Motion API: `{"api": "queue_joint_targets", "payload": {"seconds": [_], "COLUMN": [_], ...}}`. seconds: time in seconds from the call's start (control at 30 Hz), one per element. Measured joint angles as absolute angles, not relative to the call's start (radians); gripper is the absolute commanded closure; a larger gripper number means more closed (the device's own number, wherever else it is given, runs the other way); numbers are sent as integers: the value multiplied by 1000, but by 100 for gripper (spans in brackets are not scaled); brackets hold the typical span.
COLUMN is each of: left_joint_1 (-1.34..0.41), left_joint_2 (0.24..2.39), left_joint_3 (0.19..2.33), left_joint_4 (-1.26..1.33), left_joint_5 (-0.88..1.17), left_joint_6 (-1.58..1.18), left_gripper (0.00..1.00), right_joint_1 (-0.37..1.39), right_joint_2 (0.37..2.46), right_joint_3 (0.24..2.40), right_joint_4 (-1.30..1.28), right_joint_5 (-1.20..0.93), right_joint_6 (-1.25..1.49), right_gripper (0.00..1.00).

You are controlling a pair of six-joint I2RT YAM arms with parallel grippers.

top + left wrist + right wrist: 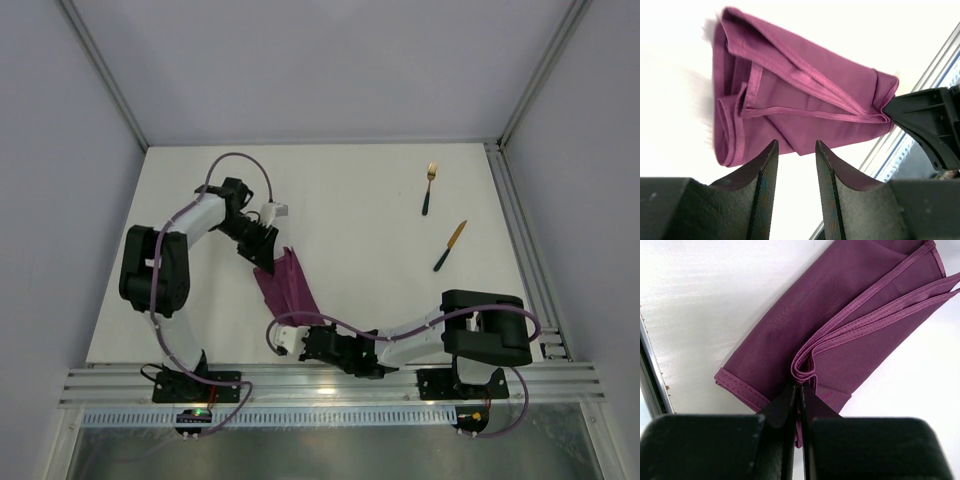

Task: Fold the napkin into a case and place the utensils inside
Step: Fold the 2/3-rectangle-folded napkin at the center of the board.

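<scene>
napkin [285, 285] lies folded narrow on the table [380, 290], between the claws. right claw [799, 390] clenched on the stacked hems at its near end. left claw [796, 150] released, empty, at the far end. Risk: only one end is pinned, so a right-side tug could splay the layers and lose the pocket. fork [430, 188] and knife [450, 246] well apart, far right.

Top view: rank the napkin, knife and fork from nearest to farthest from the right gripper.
1. napkin, centre-left, its near end pinched by the right gripper.
2. knife, right side, mid-table.
3. fork, right side, beyond the knife.
</scene>
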State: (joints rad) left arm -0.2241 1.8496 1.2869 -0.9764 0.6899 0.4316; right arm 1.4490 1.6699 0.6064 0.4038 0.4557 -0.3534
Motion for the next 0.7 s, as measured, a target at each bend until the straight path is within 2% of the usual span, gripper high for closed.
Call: {"api": "queue_joint_targets", "payload": {"seconds": [0.23,0.4,0.7], "left_joint_1": [-220,-240,-322], "left_joint_2": [1821,1832,2009], "left_joint_3": [1337,1383,1496], "left_joint_4": [-953,-876,-762], "left_joint_5": [667,579,441], "left_joint_6": [385,294,216], "left_gripper": [56,50,50], "right_joint_1": [1444,1441,1430], "right_joint_2": [1676,1685,1689], "right_joint_3": [606,607,610], "right_joint_4": [421,442,454], "right_joint_5": [445,435,412], "right_joint_6": [-347,-347,-345], "right_gripper": [94,94,94]}}
